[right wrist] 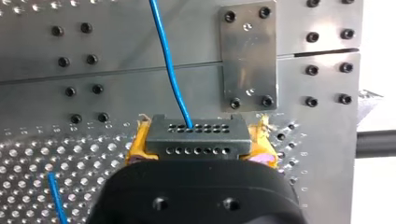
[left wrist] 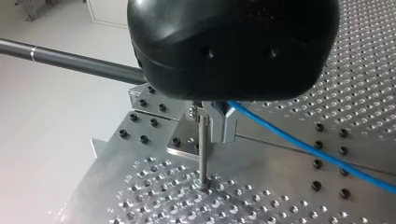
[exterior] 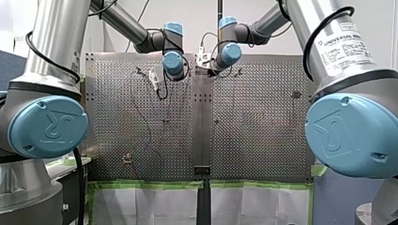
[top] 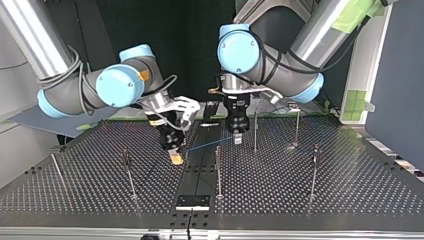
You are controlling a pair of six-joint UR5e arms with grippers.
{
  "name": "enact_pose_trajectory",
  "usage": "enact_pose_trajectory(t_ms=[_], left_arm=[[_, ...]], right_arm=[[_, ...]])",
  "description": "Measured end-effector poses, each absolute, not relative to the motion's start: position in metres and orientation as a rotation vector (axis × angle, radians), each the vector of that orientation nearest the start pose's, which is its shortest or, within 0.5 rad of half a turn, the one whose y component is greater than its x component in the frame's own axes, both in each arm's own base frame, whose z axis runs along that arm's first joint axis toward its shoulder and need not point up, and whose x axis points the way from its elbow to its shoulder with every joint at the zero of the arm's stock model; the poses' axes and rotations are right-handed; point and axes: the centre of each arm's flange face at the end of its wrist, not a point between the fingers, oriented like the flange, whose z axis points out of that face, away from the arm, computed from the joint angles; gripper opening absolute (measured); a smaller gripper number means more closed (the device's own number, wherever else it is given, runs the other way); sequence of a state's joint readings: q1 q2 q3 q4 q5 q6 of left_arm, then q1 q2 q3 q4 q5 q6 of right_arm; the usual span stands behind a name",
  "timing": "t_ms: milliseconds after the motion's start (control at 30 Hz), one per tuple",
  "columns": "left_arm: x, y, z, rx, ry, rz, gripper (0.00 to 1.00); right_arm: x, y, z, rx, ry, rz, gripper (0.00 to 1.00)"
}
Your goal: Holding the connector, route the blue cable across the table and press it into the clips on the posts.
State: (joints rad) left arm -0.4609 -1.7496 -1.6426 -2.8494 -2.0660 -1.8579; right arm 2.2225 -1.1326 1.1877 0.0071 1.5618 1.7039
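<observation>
Perforated steel desk right across, thin posts standing up out of it, and both arms are working low over its far middle. My right gripper has its yellow pads clamped on either side of the connector, and the blue cable runs straight out ahead of it. Over at my left gripper, the metal fingers are pinched together on that cable, which trails away to one side of them. One post stands just beside the fingertips, almost touching. The clip at its top is hidden behind the gripper body, so I cannot say whether the cable is seated. My read: this is the pressing-in at a post. To do it well, my right gripper should hold the span lightly taut, no yanking. My left gripper then lines the cable up square over the clip and pushes straight down, without bending that slender post.
</observation>
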Motion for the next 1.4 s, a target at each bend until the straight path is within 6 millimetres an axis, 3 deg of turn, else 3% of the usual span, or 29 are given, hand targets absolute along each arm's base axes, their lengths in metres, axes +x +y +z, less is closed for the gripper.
enact_pose_trajectory(t_ms=[467, 1067, 1400], left_arm=[[0.465, -0.323, 0.406, -0.236, 1.458, -0.263, 0.00], [0.490, -0.312, 0.391, -0.210, 1.464, -0.275, 0.00], [0.518, -0.290, 0.395, -0.199, 1.425, -0.291, 0.00]], right_arm=[[0.502, -0.443, 0.444, 1.687, -0.963, 1.754, 0.00], [0.501, -0.447, 0.439, 1.705, -0.972, 1.770, 0.00], [0.502, -0.460, 0.420, 1.727, -0.982, 1.760, 0.00]])
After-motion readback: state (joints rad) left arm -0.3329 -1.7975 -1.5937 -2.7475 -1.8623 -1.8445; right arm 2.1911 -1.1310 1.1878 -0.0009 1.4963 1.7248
